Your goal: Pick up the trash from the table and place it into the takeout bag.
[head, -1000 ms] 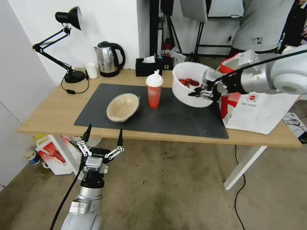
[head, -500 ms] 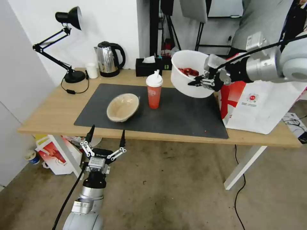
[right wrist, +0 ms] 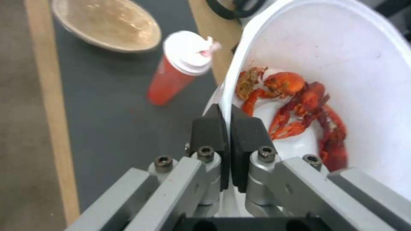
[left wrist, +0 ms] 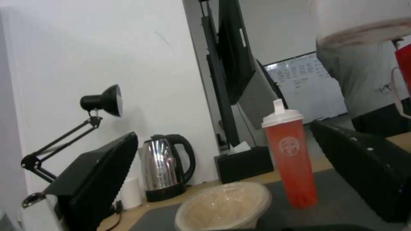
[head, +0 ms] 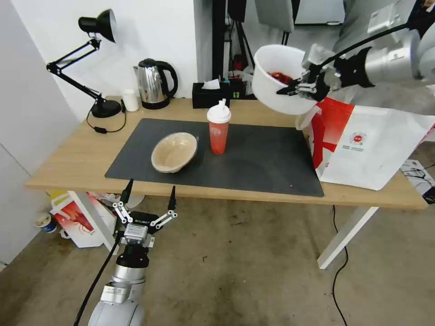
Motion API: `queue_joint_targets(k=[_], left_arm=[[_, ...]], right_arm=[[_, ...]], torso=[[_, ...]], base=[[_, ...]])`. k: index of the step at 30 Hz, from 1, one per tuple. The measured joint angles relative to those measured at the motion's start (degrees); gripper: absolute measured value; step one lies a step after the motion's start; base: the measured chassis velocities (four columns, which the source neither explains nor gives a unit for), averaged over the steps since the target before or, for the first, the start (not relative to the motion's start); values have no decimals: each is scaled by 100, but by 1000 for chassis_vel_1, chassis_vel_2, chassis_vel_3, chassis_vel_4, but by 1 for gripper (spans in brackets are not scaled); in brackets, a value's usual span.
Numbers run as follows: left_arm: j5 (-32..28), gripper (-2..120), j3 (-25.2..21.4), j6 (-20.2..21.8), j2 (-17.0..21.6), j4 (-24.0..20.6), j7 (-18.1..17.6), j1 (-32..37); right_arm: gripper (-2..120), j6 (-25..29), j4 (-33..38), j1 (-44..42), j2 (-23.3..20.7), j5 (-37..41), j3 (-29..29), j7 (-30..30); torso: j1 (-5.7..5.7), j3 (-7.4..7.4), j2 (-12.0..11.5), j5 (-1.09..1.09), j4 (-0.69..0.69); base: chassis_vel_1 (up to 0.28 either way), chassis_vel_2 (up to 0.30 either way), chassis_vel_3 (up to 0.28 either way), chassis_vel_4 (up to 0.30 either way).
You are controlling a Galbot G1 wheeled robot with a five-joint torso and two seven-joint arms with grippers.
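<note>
Right gripper (head: 290,89) pinches white bowl (head: 277,77) rim, partly hiding the scraps (right wrist: 300,109). Left gripper (head: 148,194) spread, in front of table (head: 68,154). One cup (head: 218,129), one tan bowl (head: 174,152).

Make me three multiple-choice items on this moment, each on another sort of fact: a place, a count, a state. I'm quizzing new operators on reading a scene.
1. Where is the white bowl?
A. On the mat
B. Held in the air, near the takeout bag
C. On the floor

2. How many trash items still sit on the dark mat?
A. One
B. Two
C. Three

3. How does the right gripper stand?
A. Shut on the bowl's rim
B. Open above the bowl
C. Shut on the red cup

Key: 1 B, the head view shows the bowl lifted clear of the table. 2 B, the tan paper bowl and the red cup remain. 3 A, the right wrist view shows the pads pinching the rim. The left gripper hangs open in front of the table's edge.
</note>
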Motion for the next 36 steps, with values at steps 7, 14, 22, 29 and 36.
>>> queue_joint_targets(k=[7,14,22,29,36], left_arm=[[5,100,19,-11,0,54,6,-6],[5,100,15,-26,7,67,10,-10],[14,100,12,-51,4,95,13,0],[27,100,13,-52,12,96,22,2],[40,100,37,-47,12,111,36,-58]], right_arm=[[0,22,-295,2,113,-120,-17,-47],[0,32,-667,17,241,-303,-71,-170],[0,67,-1001,81,440,-599,-257,-321],[0,93,-1137,132,561,-763,-359,-440],[0,159,-1410,243,659,-976,-488,-627]], torso=[[0,0,0,0,0],[0,0,0,0,0],[0,0,0,1,0],[0,0,0,1,0],[0,0,0,0,0]], base=[[0,0,0,0],[0,0,0,0],[0,0,0,0],[0,0,0,0],[0,0,0,0]])
